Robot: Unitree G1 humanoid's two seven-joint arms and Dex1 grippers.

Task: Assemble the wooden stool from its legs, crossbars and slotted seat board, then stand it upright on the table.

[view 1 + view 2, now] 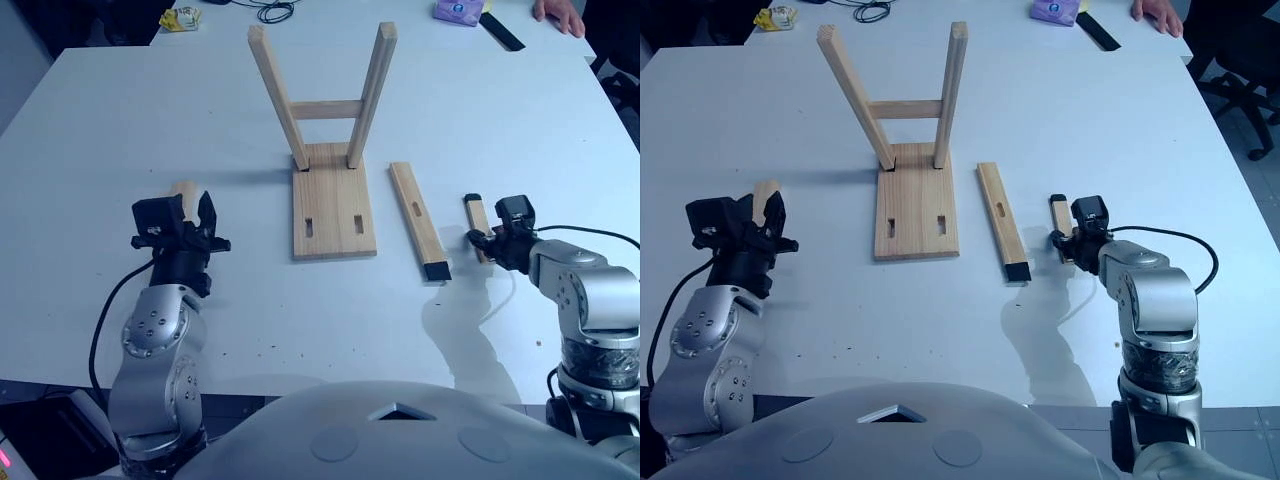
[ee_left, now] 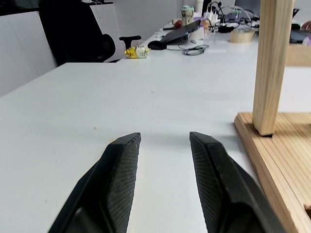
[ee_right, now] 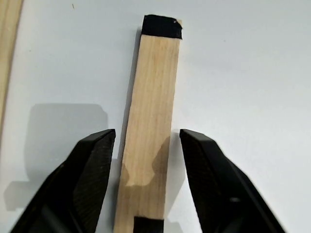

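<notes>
Lying flat on the white table (image 1: 100,130), the short crossbar (image 3: 150,97) has the right gripper (image 3: 147,138) straddling its near half, fingers spread on either side and not yet pinching. It looks like a light, stiff stick of bare wood with dark-capped ends. I'd say the flat long sides give a sure hold, best taken near the middle so it won't tip. Just to its left lies a loose leg (image 1: 418,218), then the slotted seat board (image 1: 333,205) with two legs (image 1: 372,80) already standing in it. The left gripper (image 2: 164,141) hovers spread apart beside another wooden piece (image 1: 183,188).
</notes>
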